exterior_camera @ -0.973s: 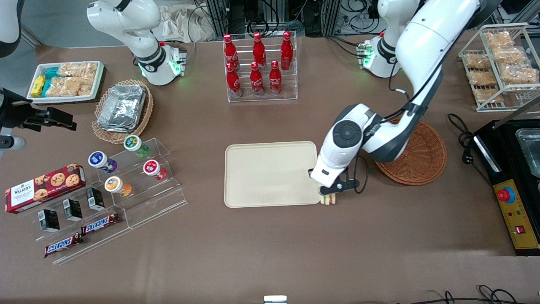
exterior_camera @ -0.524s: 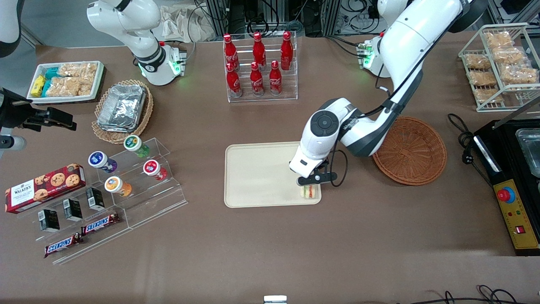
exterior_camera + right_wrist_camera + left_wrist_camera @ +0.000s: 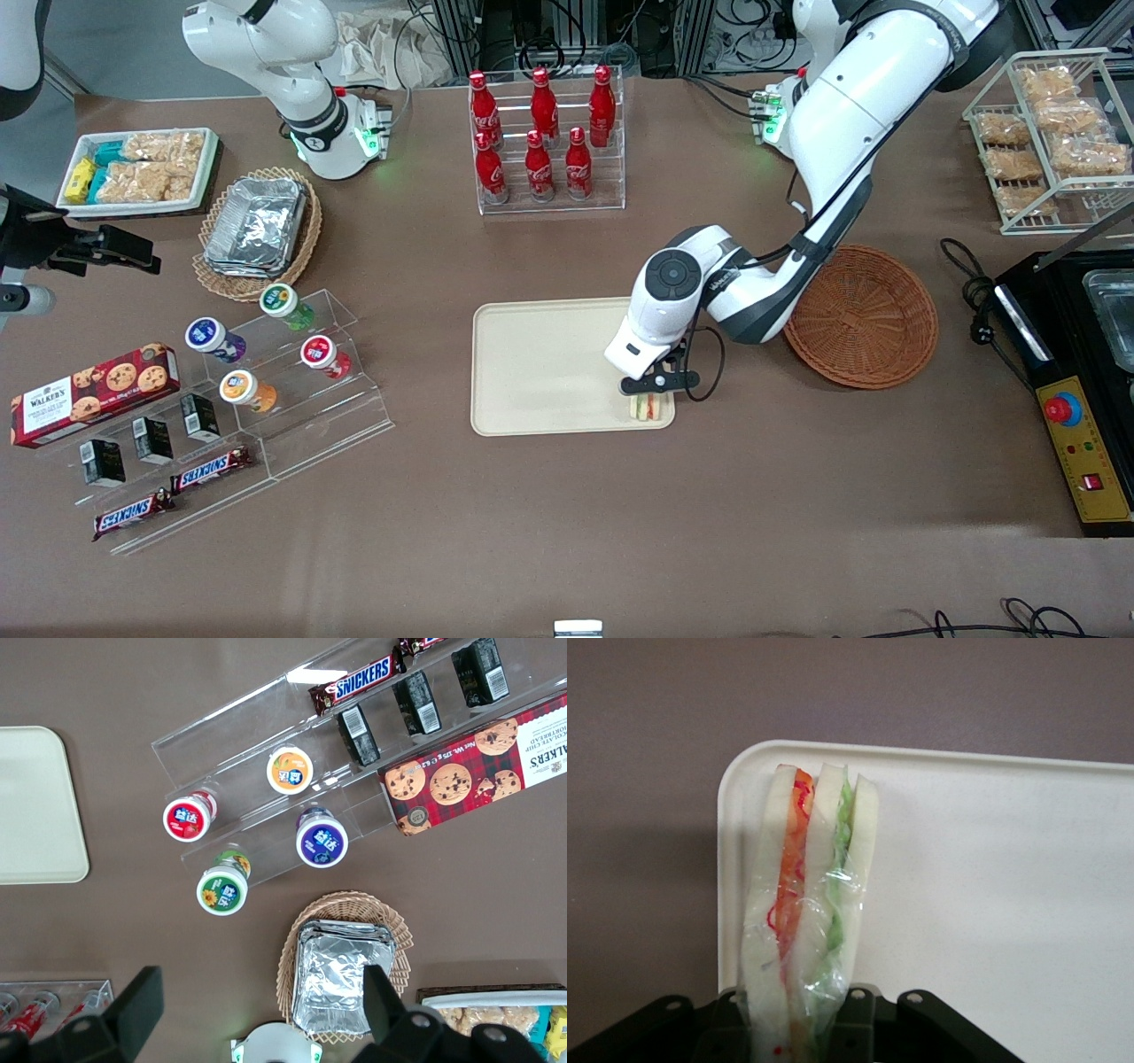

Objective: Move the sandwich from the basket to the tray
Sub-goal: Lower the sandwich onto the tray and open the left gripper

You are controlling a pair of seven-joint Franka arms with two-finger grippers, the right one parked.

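- My jaws (image 3: 649,397) are pinched on the one sandwich (image 3: 806,904), low over the corner of the single tray (image 3: 540,363) nearest the front camera and the basket.
- One wicker basket (image 3: 864,319) sits beside the tray on the counter (image 3: 567,514).
- Six red bottles (image 3: 540,133) stand in a rack.

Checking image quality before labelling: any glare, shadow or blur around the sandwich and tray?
Left wrist view: the sandwich is sharp, its plastic wrap showing small glints; it casts a soft shadow on the tray, which looks washed out. Front view: even lighting, the gripper partly hides the sandwich, only a faint shadow at the tray's corner; green lights glow at both arm bases.
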